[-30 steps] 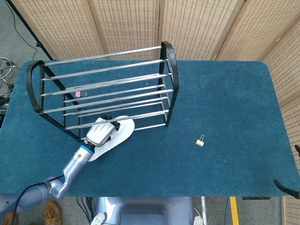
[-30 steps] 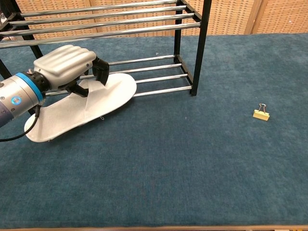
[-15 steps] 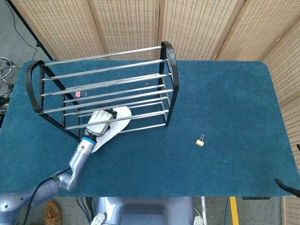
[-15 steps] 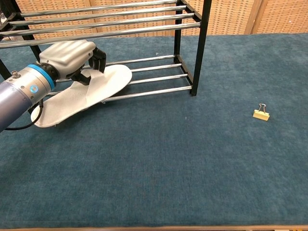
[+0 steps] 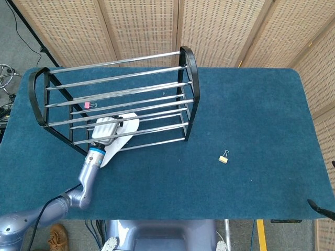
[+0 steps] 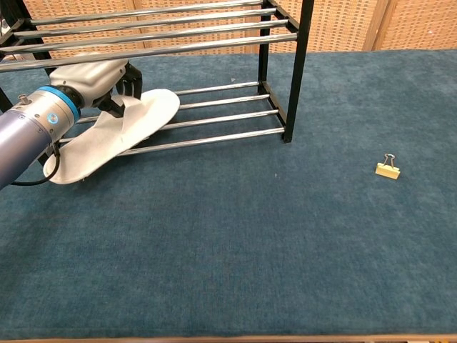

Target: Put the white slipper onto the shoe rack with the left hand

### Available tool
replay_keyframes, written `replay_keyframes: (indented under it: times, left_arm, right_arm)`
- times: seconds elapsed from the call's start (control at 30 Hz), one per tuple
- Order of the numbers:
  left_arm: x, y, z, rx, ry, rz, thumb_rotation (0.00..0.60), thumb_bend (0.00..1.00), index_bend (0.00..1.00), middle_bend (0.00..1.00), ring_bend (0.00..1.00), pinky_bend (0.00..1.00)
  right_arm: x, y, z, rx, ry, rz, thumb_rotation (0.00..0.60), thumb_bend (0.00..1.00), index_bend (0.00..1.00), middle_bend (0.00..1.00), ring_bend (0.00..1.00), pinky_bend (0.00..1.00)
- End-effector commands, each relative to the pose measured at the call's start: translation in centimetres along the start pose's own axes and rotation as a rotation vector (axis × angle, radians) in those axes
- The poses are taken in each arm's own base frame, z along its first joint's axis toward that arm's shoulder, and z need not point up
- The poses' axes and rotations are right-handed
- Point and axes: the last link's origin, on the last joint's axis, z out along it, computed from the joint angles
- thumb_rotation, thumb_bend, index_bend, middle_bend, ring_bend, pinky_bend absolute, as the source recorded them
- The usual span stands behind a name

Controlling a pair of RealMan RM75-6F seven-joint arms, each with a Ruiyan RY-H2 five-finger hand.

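Observation:
The white slipper lies tilted, its toe end over the bottom rails of the black and chrome shoe rack, its heel on the blue table just in front. My left hand grips the slipper's upper, reaching under the rack's upper rails. My right hand's fingertips show at the right edge of the head view.
A yellow binder clip lies on the blue table to the right of the rack. A pink clip lies on the table, seen between the rack's rails. Wicker screens stand behind the table.
My left hand has carried the slipper leftward and deeper into the rack, from the table in front onto the bottom rails.

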Motion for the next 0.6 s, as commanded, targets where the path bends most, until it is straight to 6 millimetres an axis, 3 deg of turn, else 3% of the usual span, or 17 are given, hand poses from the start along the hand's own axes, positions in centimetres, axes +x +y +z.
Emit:
replay_keyframes:
  times: [0.03, 0.6]
  left_arm:
    - [-0.1, -0.4, 0.3, 0.074, -0.008, 0.02, 0.6, 0.55, 0.68, 0.59, 0.42, 0.45]
    - [0.1, -1.5, 0.8, 0.191, -0.034, 0.037, 0.6, 0.54, 0.67, 0.59, 0.42, 0.45]
  right_arm:
    - [-0.1, -0.1, -0.1, 0.004, -0.003, -0.003, 0.6, 0.0, 0.0, 0.0, 0.0, 0.0]
    - [-0.3, -0.2, -0.2, 0.003, -0.009, -0.015, 0.6, 0.0, 0.0, 0.0, 0.0, 0.0]
